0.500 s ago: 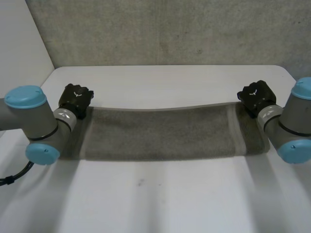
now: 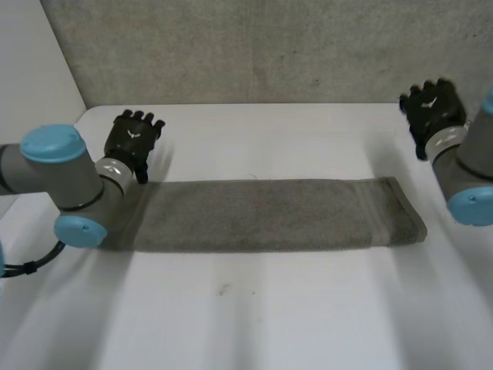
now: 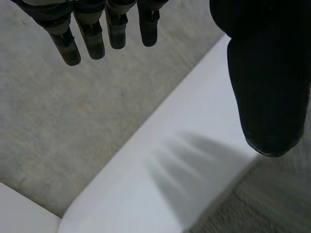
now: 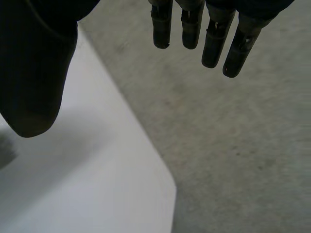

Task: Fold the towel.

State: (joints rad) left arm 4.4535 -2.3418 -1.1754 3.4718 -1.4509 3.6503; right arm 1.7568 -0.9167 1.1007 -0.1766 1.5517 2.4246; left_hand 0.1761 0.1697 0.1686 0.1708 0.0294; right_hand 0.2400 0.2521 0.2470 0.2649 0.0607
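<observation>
A grey towel (image 2: 269, 214) lies folded into a long strip across the white table (image 2: 254, 316). My left hand (image 2: 132, 140) hovers open just beyond the towel's left end, fingers (image 3: 92, 36) straight and thumb (image 3: 267, 82) apart. A corner of the towel (image 3: 262, 204) shows below that thumb in the left wrist view. My right hand (image 2: 433, 108) is raised open past the towel's right end, near the table's far right corner. Its fingers (image 4: 209, 34) are straight, the thumb (image 4: 34, 73) spread, and nothing is held.
A grey concrete floor lies beyond the table's far edge. Grey floor (image 4: 233, 145) lies beyond the table's rounded corner (image 4: 165, 187) under my right hand.
Both hands have let go of the towel's far edge and lifted away from it, fingers straightened. The towel has settled flat into a narrower strip.
</observation>
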